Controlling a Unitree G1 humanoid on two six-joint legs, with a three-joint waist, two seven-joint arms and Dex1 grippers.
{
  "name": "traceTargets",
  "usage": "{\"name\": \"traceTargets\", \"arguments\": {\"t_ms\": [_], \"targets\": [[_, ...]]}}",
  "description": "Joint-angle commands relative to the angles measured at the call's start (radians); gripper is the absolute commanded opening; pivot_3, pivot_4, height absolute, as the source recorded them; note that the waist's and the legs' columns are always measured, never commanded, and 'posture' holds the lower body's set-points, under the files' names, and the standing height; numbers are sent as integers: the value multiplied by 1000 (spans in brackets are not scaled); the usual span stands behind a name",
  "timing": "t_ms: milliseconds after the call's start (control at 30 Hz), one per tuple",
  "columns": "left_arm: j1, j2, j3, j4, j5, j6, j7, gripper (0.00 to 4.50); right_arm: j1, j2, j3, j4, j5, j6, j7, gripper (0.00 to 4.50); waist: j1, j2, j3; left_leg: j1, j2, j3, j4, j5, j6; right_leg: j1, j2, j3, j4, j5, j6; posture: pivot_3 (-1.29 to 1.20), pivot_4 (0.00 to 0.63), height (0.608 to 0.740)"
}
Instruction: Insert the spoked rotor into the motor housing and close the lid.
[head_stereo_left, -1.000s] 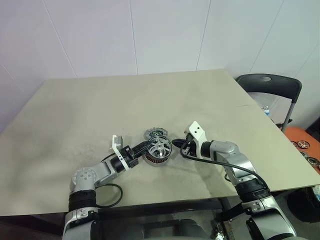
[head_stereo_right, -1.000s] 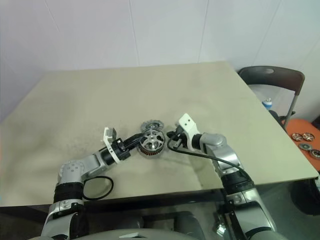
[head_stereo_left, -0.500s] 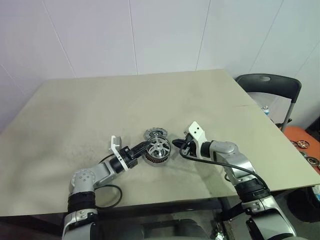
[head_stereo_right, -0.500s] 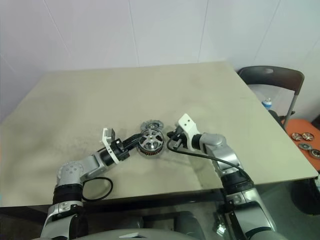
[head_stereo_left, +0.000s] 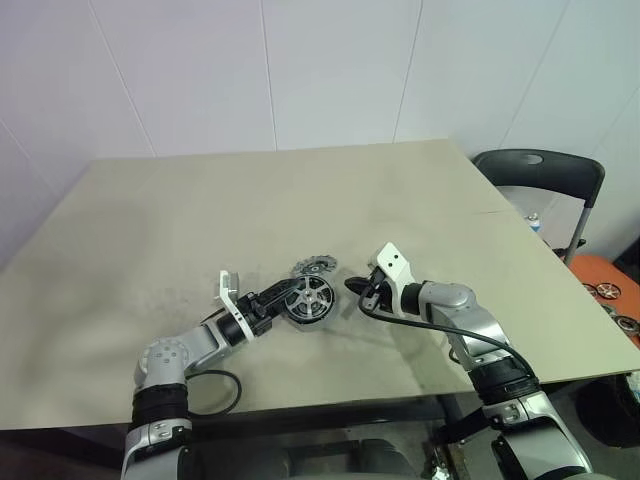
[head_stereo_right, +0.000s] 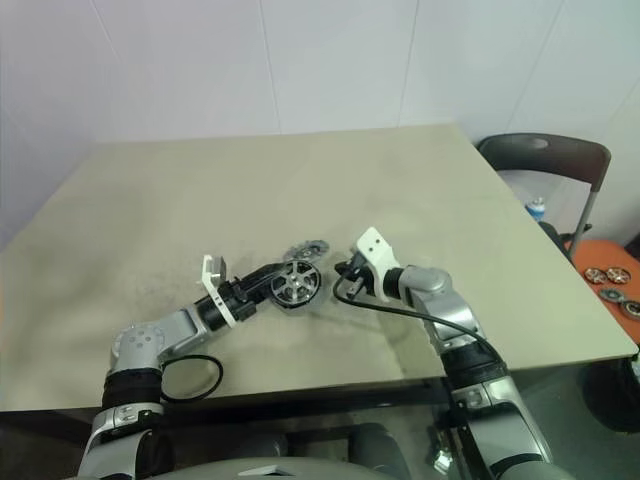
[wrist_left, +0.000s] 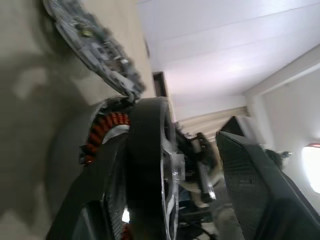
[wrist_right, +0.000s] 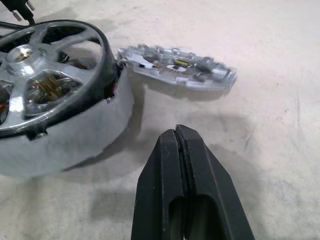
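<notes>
Spoked rotor (head_stereo_left: 308, 298) tilted on the counter (head_stereo_left: 200, 220) near its front edge, partly seated in the grey housing (wrist_right: 75, 135), with the notched lid (head_stereo_left: 313, 266) lying just behind it. Left gripper (head_stereo_left: 275, 297) has its fingers spread on either side of the rotor's dark rim, whether gripping or released cannot be told; right gripper (head_stereo_left: 357, 287) rests just beside the rotor, fingers clenched on nothing. Risk, as judged: the canted rotor may jam or tip out of the housing if left unsupported.
</notes>
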Motion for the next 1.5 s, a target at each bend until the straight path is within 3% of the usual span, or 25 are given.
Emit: {"name": "traceTargets", "arguments": {"t_ms": [33, 300, 500, 633, 833, 933, 1133, 1267, 1433, 1500], "targets": [[-12, 71, -26, 23, 82, -34, -7, 2742, -27, 3, -1, 1, -6, -26, -4, 0, -1, 0, 0, 0, 0, 0, 0, 0, 0, 0, 0, 0, 0, 0, 0, 0, 0, 740], [-71, 215, -138, -17, 235, -181, -152, 2742, -26, 10, 6, 10, -12, -36, -7, 0, 3, 0, 0, -2, -1, 0, 0, 0, 0, -2, -1, 0, 0, 0, 0, 0, 0, 740], [-69, 216, -196, -122, 345, -448, -275, 2742, -28, 36, -34, -34, 47, -38, -5, 0, 5, 0, 1, -3, -1, 0, -1, 0, 0, -3, -1, 0, -1, 0, 0, 0, 0, 740], [-54, 195, -240, -133, 395, -537, -316, 2742, -13, 51, -27, -115, 105, -6, 37, 0, 4, 0, 1, -3, -1, 0, -1, 0, 0, -3, -1, 0, -1, 0, 0, 0, 0, 740], [-47, 183, -283, -107, 468, -614, -326, 2742, 18, 25, 178, -102, -33, 84, 30, 0, 4, 0, 1, -3, 0, -1, -1, 0, 0, -3, -1, 0, -1, 0, 0, 0, 0, 740], [-45, 187, -288, -107, 490, -637, -323, 2742, 25, 22, 218, -88, -62, 109, 21, 0, 2, -1, -1, -1, 0, 0, -1, 0, 0, -1, -1, 0, -1, 0, 0, 0, 0, 740], [-38, 199, -291, -91, 529, -664, -330, 2742, -7, 99, 47, -186, 103, 92, 33, 0, 1, -1, -1, 0, 0, -1, 0, 0, 0, 0, 0, -1, 0, 0, 0, 0, 0, 740], [-24, 223, -325, -105, 574, -729, -387, 2742, -33, 19, 81, -284, 111, 125, 115, 0, 4, -1, -1, -3, 0, -1, -1, 0, 0, -3, 0, -1, 0, 0, 0, 0, 0, 740], [25, 291, -343, -201, 567, -812, -536, 2742, -87, -128, 197, -355, 11, 126, 190, 0, 5, -1, 0, -4, 0, -1, -1, -1, 1, -3, -1, -1, -2, 0, 0, 0, 0, 740], [51, 331, -347, -228, 574, -838, -584, 2771, -105, -180, 246, -356, -42, 100, 219, 370, 5, -1, 0, -4, 0, -1, -1, -1, 1, -3, -1, -1, -2, 0, 0, 0, 0, 740]]}}
